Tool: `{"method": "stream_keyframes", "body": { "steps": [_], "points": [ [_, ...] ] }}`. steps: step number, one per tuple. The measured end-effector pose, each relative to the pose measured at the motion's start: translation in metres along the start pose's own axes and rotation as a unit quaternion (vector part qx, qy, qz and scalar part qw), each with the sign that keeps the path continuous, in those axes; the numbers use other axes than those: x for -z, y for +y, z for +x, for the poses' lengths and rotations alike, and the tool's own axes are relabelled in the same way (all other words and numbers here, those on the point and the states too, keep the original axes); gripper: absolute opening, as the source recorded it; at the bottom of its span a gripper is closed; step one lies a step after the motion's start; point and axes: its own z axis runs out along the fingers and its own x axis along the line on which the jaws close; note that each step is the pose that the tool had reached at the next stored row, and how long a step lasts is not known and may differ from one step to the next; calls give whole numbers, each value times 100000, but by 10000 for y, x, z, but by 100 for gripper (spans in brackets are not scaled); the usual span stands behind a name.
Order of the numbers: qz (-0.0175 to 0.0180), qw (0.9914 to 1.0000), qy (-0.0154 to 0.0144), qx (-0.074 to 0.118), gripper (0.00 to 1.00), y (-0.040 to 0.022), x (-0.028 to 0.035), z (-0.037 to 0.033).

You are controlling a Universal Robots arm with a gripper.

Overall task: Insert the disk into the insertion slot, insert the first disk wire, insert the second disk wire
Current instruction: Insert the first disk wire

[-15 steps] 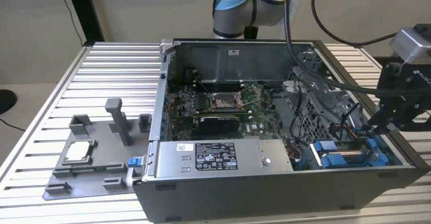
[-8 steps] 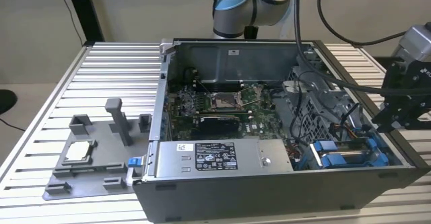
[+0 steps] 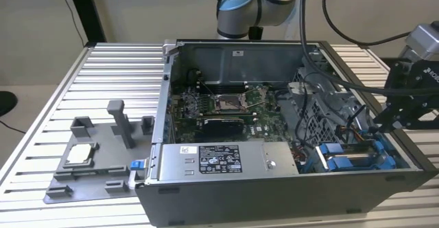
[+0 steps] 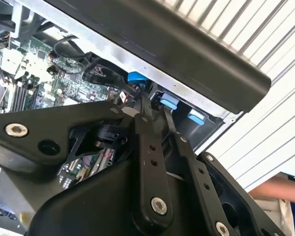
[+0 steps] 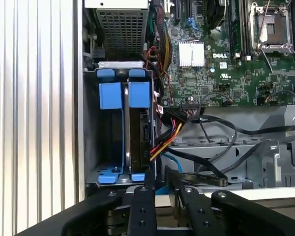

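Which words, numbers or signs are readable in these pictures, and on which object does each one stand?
Black label on the grey power-supply box: print too small to read.
White sticker beside it: too small to read.
White marks on the motherboard: DELL.

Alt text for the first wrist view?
Black gripper hovers at the rim of an open computer case, beside the grey metal insertion slot with blue plastic guides, where the blue-framed disk stands on edge. Red, yellow and black wires reach toward it, green motherboard beyond.
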Motion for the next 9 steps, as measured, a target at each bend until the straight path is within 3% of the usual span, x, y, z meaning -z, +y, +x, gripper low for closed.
{"method": "stream_keyframes", "body": {
  "steps": [2,9],
  "points": [
    [-23,99999,-382,51,0,-1,-10,-19],
    [-19,99999,-382,52,0,-2,-13,-23]
  ]
}}
